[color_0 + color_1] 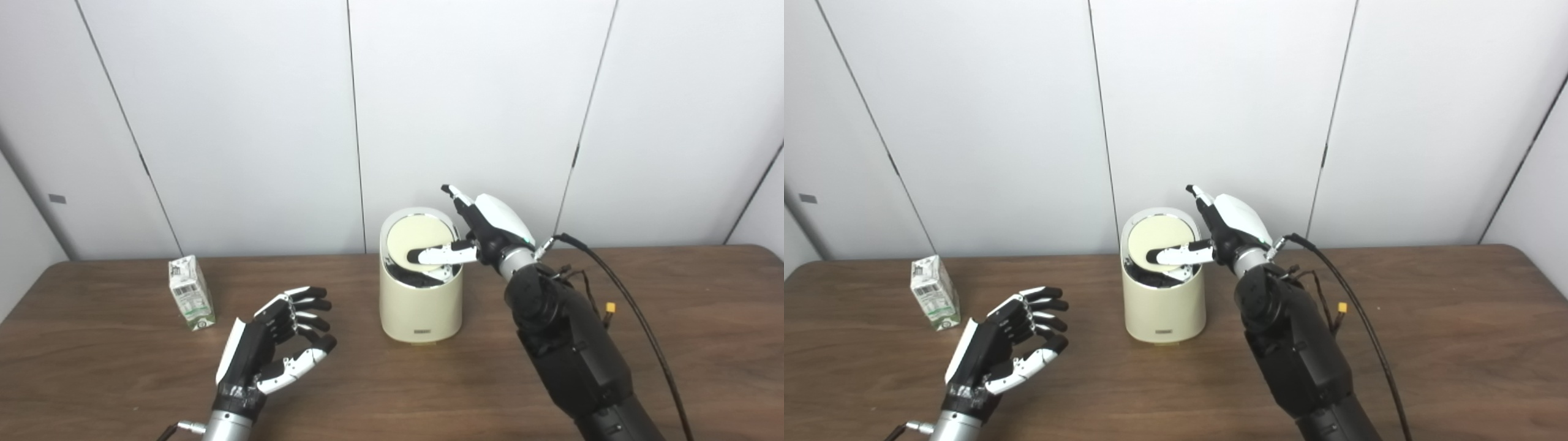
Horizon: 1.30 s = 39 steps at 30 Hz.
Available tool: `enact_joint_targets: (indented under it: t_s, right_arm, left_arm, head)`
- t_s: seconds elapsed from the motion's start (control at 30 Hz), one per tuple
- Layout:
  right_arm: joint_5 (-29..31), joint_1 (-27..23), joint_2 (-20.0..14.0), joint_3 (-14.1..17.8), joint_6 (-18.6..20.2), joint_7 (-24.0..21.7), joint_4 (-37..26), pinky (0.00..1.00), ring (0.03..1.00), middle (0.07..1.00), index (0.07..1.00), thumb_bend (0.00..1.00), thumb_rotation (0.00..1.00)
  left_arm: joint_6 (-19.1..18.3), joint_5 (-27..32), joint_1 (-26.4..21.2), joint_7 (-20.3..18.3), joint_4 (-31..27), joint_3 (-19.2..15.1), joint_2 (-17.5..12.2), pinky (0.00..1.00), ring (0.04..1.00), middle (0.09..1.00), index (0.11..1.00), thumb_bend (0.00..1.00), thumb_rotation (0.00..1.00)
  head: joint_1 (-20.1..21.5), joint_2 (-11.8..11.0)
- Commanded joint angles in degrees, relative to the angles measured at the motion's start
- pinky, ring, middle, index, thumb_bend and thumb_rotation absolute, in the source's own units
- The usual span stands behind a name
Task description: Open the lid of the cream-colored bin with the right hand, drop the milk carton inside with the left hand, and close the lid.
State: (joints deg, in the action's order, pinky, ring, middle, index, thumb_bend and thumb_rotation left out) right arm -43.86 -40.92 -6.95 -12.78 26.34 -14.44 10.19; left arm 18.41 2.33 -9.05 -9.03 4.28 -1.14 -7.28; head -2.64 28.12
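Bare table (122,380) lies between left hand (269,349) and milk carton (192,293); right hand (484,236) crowds the bin (420,306) mouth.

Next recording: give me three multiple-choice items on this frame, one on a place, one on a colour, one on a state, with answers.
1. Where does the milk carton stand?
A. inside the bin
B. on the table, left of the bin
C. in the left hand

2. What colour is the bin?
A. cream
B. blue
C. red

3. How is the bin's lid?
A. flat and shut
B. lying on the table
C. tilted, with a dark gap

Answers: 1 B, it stands upright beyond the curled left hand. 2 A, its wall is cream. 3 C, the right hand presses it.
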Motion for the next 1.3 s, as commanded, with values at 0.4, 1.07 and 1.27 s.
enact_joint_targets:
  t_s: [0.4,1.07,1.27]
  right_arm:
    - [4.9,2.1,-3.1,0.5,-1.5,2.4,-9.0,0.71,0.885,0.933,0.93,0.72,0.41]
    - [20.5,16.9,-3.9,8.6,-23.8,13.1,-20.2,0.72,0.825,0.896,0.875,0.72,0.39]
    - [21.8,21.6,-3.2,9.0,-24.1,13.4,-22.0,0.72,0.832,0.899,0.881,0.75,0.43]
  left_arm:
    - [1.2,0.5,-1.9,0.3,-0.6,0.0,-0.1,0.46,0.573,0.685,0.748,0.62,0.17]
    - [1.5,-0.1,-2.4,0.7,0.1,0.1,0.2,0.47,0.573,0.681,0.742,0.62,0.17]
    - [1.8,-0.4,-2.6,0.8,0.5,0.2,0.1,0.46,0.569,0.678,0.741,0.62,0.17]
  head:
    - [0.1,-0.2]
    - [-0.4,-0.2]
    - [-0.3,-0.2]
